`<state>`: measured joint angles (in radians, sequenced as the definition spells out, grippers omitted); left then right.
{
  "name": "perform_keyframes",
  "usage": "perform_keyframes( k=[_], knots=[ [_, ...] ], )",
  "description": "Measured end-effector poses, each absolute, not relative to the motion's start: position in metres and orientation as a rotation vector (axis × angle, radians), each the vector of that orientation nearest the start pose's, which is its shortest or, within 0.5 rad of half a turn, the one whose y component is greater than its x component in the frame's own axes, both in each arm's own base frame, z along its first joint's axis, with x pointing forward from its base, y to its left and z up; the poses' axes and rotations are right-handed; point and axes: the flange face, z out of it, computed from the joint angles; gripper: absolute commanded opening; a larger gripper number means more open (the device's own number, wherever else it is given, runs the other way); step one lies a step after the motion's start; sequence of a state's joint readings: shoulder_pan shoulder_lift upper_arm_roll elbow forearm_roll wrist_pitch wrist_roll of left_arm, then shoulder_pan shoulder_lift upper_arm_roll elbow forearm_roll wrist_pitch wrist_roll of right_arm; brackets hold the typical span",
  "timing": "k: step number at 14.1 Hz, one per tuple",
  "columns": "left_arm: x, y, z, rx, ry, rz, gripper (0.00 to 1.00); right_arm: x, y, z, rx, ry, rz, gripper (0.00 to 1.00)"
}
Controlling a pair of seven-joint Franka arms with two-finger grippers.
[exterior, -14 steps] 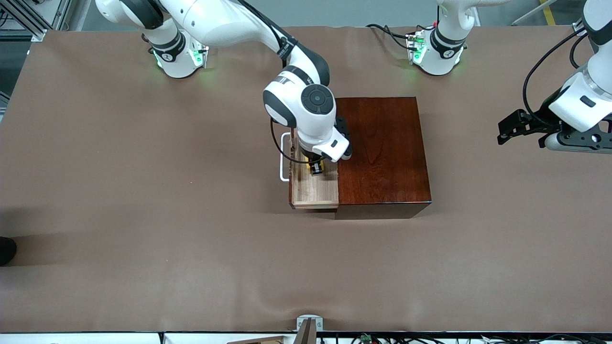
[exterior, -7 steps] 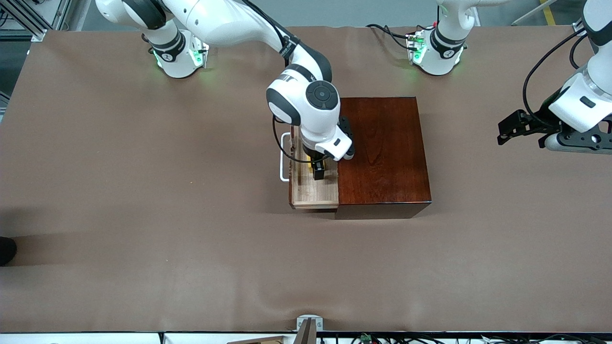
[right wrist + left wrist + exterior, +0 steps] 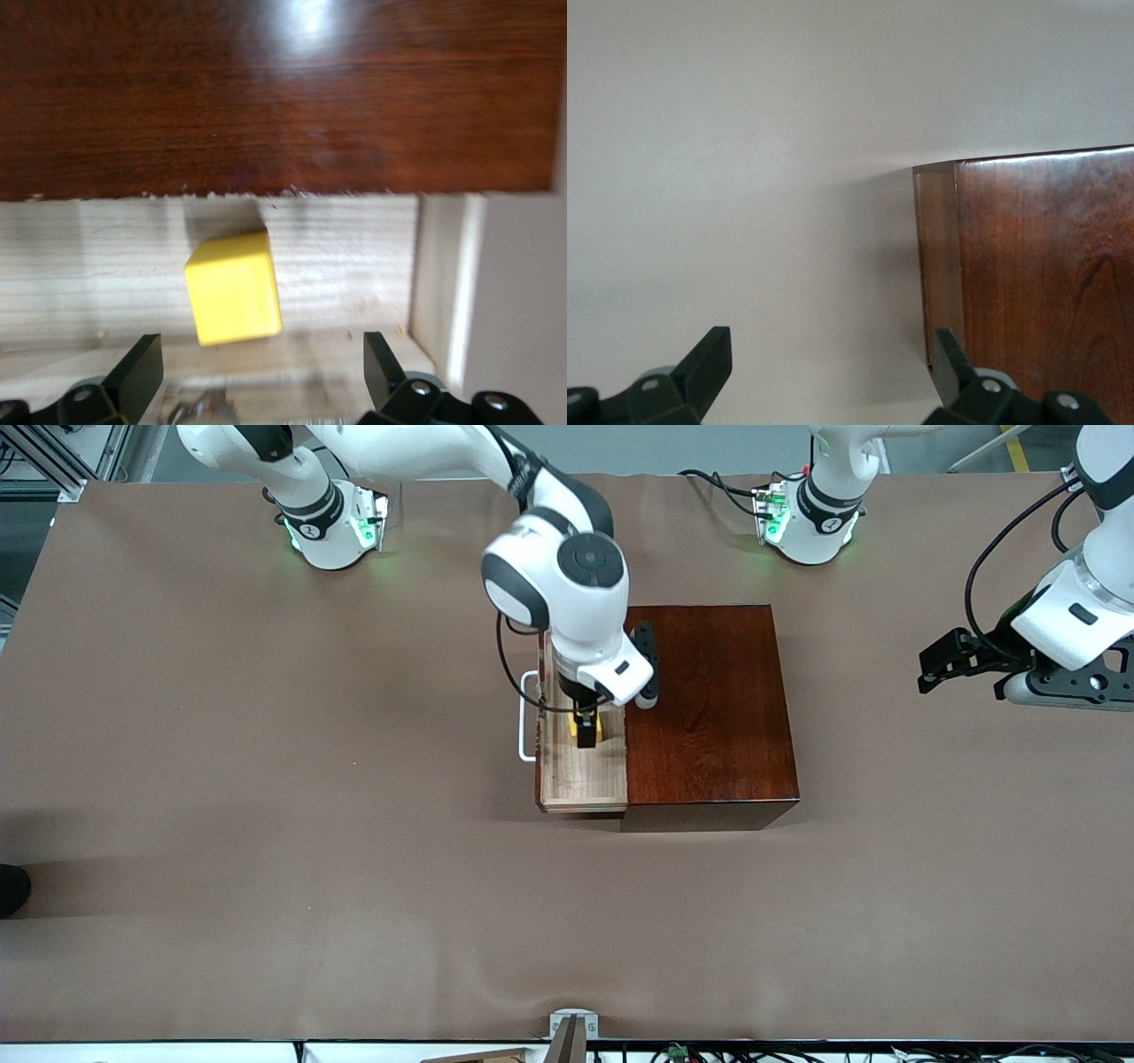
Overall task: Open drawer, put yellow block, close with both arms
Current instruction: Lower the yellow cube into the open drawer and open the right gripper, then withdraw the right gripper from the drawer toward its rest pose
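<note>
Item: yellow block (image 3: 232, 289), lying loose in the pulled-out drawer (image 3: 580, 779) beside the wooden box (image 3: 709, 708). Right pincer (image 3: 585, 731) spread wide above it. Left pincer (image 3: 824, 376) spread, waiting over worktop (image 3: 266, 824). Risk: a lopsided push on the handle (image 3: 528, 717) could jam the drawer

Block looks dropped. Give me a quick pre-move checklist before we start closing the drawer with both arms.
1. yellow block lying on the drawer floor: ok.
2. right gripper open, apart from the block: ok.
3. Right gripper lifted out above the drawer walls: cannot tell.
4. Drawer pulled out of the box, handle free: ok.
5. left gripper open, waiting near the box's corner at the left arm's end: ok.
</note>
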<state>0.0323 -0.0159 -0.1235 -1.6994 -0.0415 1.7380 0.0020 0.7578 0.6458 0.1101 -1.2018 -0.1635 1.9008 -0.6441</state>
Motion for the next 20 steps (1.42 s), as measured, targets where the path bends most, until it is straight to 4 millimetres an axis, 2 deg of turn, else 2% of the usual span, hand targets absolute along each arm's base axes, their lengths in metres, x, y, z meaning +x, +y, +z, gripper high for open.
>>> perform_keyframes(
  k=[3, 5, 6, 8, 10, 15, 18, 20],
  knots=[
    [0.559, -0.059, 0.587, -3.179, 0.144, -0.083, 1.0, 0.518, 0.518, 0.45, -2.482, -2.068, -0.148, 1.0],
    [0.559, -0.061, 0.587, -3.179, 0.145, -0.083, 1.0, 0.539, 0.484, 0.472, -2.592, -1.936, -0.162, 1.0],
    [0.559, -0.062, 0.587, -3.179, 0.146, -0.083, 1.0, 0.553, 0.46, 0.484, -2.641, -1.874, -0.168, 1.0],
    [0.558, -0.063, 0.587, -3.179, 0.145, -0.082, 1.0, 0.581, 0.4, 0.511, -2.754, -1.719, -0.187, 1.0],
    [0.558, -0.066, 0.587, -3.179, 0.151, -0.082, 1.0, 0.596, 0.339, 0.533, -2.878, -1.523, -0.18, 1.0],
    [0.556, -0.078, 0.586, -3.182, 0.112, -0.071, 1.0, 0.604, 0.205, 0.587, -3.093, -1.075, -0.076, 1.0],
    [0.555, -0.092, 0.592, -3.182, 0.141, -0.089, 1.0, 0.597, 0.144, 0.607, -3.166, -0.767, 0.003, 1.0],
    [0.551, -0.119, 0.605, -3.181, 0.212, -0.128, 1.0, 0.589, 0.106, 0.619, -3.213, -0.54, 0.069, 1.0]
  ],
)
